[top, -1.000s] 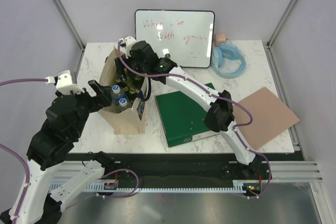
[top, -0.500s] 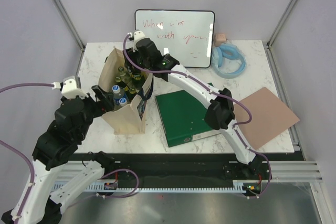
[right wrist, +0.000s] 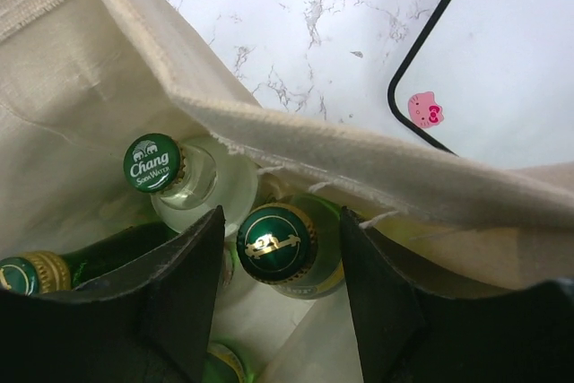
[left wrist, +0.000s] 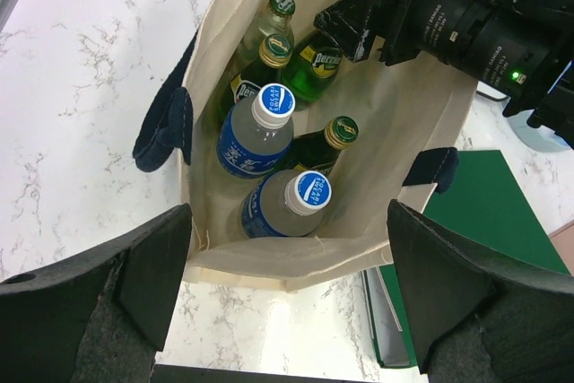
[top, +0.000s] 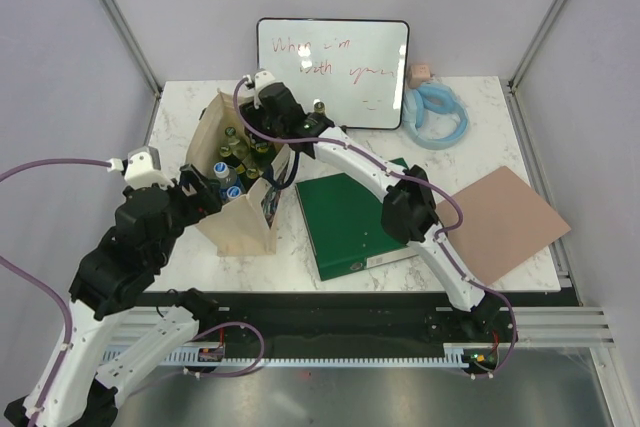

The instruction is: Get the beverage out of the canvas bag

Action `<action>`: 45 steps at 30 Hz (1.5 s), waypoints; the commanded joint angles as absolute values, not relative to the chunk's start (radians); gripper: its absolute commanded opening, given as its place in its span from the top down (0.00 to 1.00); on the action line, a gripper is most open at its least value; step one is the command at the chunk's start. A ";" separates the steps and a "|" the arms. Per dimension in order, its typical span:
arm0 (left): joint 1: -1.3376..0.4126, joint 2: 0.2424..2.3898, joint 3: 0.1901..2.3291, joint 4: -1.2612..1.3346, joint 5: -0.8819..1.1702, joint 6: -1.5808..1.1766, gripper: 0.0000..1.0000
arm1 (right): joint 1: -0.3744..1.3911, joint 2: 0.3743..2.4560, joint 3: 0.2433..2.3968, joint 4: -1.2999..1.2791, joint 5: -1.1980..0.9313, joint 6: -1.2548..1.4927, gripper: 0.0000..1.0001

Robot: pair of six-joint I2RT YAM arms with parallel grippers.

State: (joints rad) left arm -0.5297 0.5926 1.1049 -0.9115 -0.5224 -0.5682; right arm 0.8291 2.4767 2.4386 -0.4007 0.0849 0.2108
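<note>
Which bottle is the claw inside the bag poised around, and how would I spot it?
Look in the canvas bag standing left of the green binder. At its far end, between the right claw's fingers, sits a green bottle. Its dark cap bears a gold squiggle, unlike the Chang-capped bottle beside it.

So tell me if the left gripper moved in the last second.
Yes. The left gripper moved down.

Whiteboard (top: 333,72), green binder (top: 352,222), brown board (top: 505,222) and blue tubing (top: 437,117) sit on table (top: 480,97).
</note>
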 commanded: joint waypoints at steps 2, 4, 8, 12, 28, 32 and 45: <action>-0.531 0.584 1.083 -0.897 -0.540 -0.638 0.04 | 0.808 2.499 2.474 -0.380 0.100 0.169 0.41; -0.531 0.578 1.081 -0.899 -0.538 -0.640 0.05 | 0.804 2.503 2.476 -0.377 0.098 0.163 0.44; -0.531 0.571 1.083 -0.903 -0.537 -0.643 0.05 | 0.804 2.514 2.491 -0.353 0.080 0.127 0.62; -0.531 0.572 1.086 -0.908 -0.531 -0.641 0.05 | 0.804 2.497 2.482 -0.319 0.060 0.074 0.81; -0.531 0.606 1.058 -0.877 -0.491 -0.634 0.04 | 0.799 2.160 2.387 -0.173 -0.078 0.031 1.00; -0.531 0.629 1.066 -0.865 -0.474 -0.632 0.04 | 0.799 2.085 2.401 -0.186 -0.106 0.046 1.00; -0.531 0.686 1.078 -0.836 -0.420 -0.620 0.04 | 0.778 2.003 2.323 -0.199 -0.126 0.083 1.00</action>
State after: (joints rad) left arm -0.5297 0.6777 1.0588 -0.8806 -0.4381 -0.5987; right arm 0.8207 2.2799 2.2787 -0.4618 -0.1341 0.0719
